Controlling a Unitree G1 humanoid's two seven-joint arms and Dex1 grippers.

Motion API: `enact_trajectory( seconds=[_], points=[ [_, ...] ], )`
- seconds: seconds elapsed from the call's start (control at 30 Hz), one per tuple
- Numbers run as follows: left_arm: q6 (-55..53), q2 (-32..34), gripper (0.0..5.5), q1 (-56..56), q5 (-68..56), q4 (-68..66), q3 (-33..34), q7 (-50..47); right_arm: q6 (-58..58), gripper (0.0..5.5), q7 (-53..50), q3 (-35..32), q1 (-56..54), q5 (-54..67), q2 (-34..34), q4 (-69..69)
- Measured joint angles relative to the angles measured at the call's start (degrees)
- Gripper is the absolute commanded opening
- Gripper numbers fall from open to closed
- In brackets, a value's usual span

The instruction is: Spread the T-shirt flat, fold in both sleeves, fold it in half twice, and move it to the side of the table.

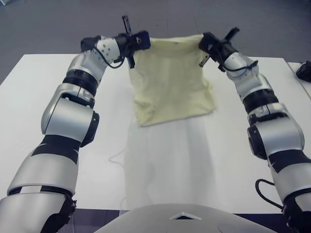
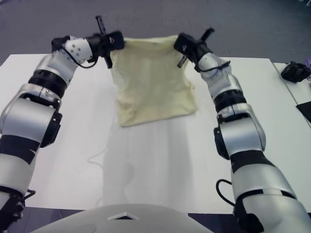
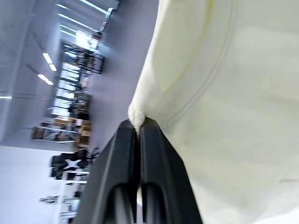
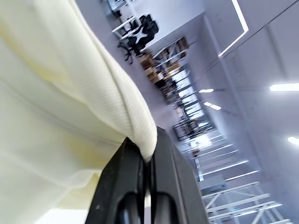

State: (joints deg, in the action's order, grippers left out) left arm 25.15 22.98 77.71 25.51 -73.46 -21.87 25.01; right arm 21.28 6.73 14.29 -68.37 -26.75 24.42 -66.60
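T-shirt (image 1: 170,82), pale yellow, was held up by its top edge over the far half of the white table (image 1: 48,97), stretched between the two arms. It hung as a loose sheet with its bottom hem resting crumpled on the tabletop, slightly toward the right side. Left gripper (image 3: 138,125) had its jaws closed tight on one top corner, a small nub of cloth poking out past the tips and a stitched seam running just beside them. Right gripper (image 4: 148,148) was clamped the same way on the other top corner, with a ribbed fold of fabric draped over its tips (collar or hem, couldn't tell which). Both grippers sat at about the same height, well apart, above the far table edge. The hanging cloth hid the strip of table behind it. A thin cable shadow (image 2: 95,156) lay on the table near the left arm. A dark object (image 2: 294,71) sat on a neighbouring surface off to the right, well apart from the shirt. Shelving, chairs and ceiling lights showed in the room behind.
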Motion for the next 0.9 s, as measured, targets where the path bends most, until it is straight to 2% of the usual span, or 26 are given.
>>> enact_trajectory(
  seconds=[0.27,0.37,0.47,0.63,0.9],
  points=[
    [4.2,0.94,0.0,3.96,2.93,-1.76,-0.32,-5.73,4.27,0.01,-1.32,-0.53,-4.64,0.34,2.9,-1.95],
    [11.62,3.51,0.0,2.92,3.67,0.27,-0.5,-5.78,5.94,0.01,6.7,-2.31,2.29,4.9,6.48,10.41],
    [17.02,5.82,0.0,-0.02,2.21,3.35,0.13,-3.38,2.12,0.01,13.85,-3.31,11.7,9.02,9.26,23.36],
    [19.87,11.5,0.0,-16.0,-8.65,21.78,1.5,5.46,-10.48,0.01,26.59,-5.52,29.73,19.44,14.62,47.06],
    [13.74,23.73,0.0,-49.18,-24.58,57.55,1.41,15.73,-27.8,0.01,46.72,-8.25,54.73,39.29,27.86,75.57]
  ],
)
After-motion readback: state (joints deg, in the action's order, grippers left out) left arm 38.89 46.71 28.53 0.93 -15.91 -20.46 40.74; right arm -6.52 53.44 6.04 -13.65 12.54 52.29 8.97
